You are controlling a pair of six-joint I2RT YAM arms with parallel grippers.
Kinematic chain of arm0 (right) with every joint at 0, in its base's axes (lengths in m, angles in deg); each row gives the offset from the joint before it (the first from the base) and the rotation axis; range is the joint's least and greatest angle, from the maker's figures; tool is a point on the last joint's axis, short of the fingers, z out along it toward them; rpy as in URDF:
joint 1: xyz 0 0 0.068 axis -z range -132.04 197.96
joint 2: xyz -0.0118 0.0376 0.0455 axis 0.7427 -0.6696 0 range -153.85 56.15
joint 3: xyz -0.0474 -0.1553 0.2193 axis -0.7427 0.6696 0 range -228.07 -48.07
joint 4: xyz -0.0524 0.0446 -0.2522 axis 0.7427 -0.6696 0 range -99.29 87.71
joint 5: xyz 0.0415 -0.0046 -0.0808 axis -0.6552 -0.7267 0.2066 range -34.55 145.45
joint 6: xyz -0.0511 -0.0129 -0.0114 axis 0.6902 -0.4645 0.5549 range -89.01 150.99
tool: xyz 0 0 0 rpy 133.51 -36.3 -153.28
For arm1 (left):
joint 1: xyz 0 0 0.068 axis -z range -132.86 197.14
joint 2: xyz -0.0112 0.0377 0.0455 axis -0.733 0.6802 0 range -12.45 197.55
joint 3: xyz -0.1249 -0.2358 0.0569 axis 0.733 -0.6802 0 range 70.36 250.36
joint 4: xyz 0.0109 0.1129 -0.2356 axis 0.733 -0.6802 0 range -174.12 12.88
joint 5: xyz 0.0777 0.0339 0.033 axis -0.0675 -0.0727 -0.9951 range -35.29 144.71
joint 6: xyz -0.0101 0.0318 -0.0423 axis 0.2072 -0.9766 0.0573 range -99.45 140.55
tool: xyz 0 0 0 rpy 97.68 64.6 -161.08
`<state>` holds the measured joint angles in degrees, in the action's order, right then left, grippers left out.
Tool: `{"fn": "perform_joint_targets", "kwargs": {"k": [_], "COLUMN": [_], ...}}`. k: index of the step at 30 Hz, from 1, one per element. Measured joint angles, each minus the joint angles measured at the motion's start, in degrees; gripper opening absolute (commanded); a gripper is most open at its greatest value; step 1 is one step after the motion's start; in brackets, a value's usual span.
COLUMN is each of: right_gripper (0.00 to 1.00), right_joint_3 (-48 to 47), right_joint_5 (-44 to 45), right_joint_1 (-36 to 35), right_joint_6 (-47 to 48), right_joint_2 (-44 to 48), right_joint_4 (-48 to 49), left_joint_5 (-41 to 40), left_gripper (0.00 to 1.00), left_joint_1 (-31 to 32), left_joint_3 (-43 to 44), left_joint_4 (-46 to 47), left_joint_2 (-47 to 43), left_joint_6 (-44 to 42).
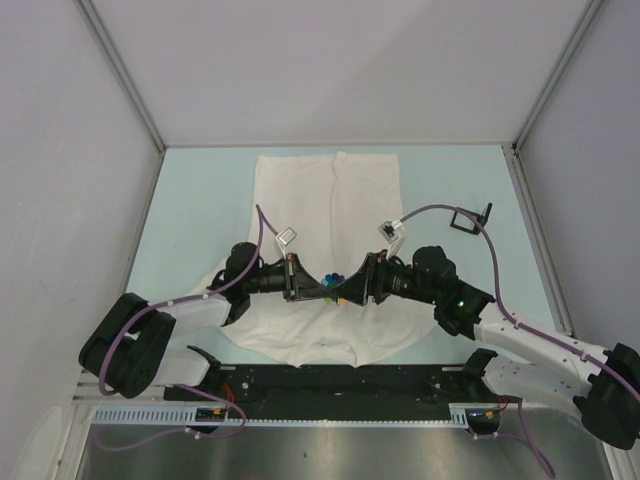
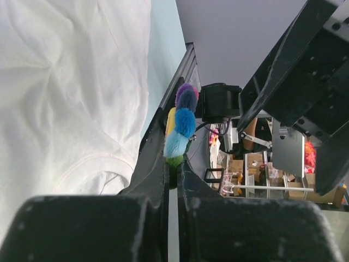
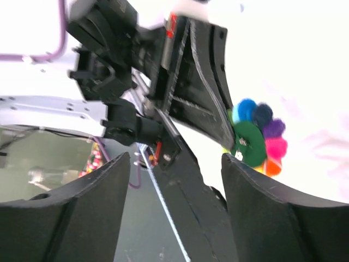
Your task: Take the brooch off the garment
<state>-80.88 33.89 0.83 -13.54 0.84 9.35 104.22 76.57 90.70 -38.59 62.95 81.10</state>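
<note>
Pale blue counter point(image 1: 195, 200) fills the middle of the overhead frame, and from its lower left corner the black-and-white left arm point(image 1: 180, 315) reaches toward the middle, trailing a purple cable. It runs over the large white short-sleeved cloth T-shirt point(image 1: 330, 190), which lies spread flat down the centre of the counter. The left gripper point(image 1: 320, 285) sits low over the shirt's lower middle, and in its own wrist view its jaws are drawn together, clamped on the small round flower-shaped brooch with rainbow petals point(image 2: 182, 123). The fluffy purple, blue and light blue petals stand up past the fingertips, with crumpled shirt cloth point(image 2: 71, 98) to the upper left. From above, the brooch point(image 1: 336, 279) shows as a speck of colour between the two arms at the frame's centre. Whether its pin is in the cloth cannot be told. Just right of it, the right gripper point(image 1: 352, 288) faces the left one. In the right wrist view its jaws stand wide apart, gripping nothing, with the brooch's green back and pink, purple and blue petals point(image 3: 253, 139) at centre right. At the upper right a small black bracket point(image 1: 470, 218) rests on the counter.
</note>
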Motion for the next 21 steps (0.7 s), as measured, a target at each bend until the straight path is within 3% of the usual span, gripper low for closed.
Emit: {"fn": "perform_joint_targets", "kwargs": {"k": [3,6,15,21], "right_gripper": [0.54,0.47,0.26,0.31], "right_joint_3": [-0.09,-0.09,0.37,0.5], "right_joint_5": [3.34,7.5,12.61,16.46], "right_joint_1": [-2.56,-4.85,-3.1,-8.37], "right_joint_6": [2.03,3.28,3.19,3.26], "right_joint_2": [1.27,2.08,4.48,3.06], "right_joint_4": [-4.35,-9.2,-13.42,-12.61], "left_joint_5": [0.02,0.02,0.17,-0.55], "left_gripper": [0.01,0.0,0.01,0.01], "left_joint_1": [0.0,0.0,0.0,0.0], "left_joint_3": [0.02,0.0,0.02,0.02], "left_joint_4": [0.68,1.25,1.27,0.22], "left_joint_2": [0.04,0.04,-0.17,-1.22], "left_joint_6": [0.94,1.46,2.21,2.4]}}
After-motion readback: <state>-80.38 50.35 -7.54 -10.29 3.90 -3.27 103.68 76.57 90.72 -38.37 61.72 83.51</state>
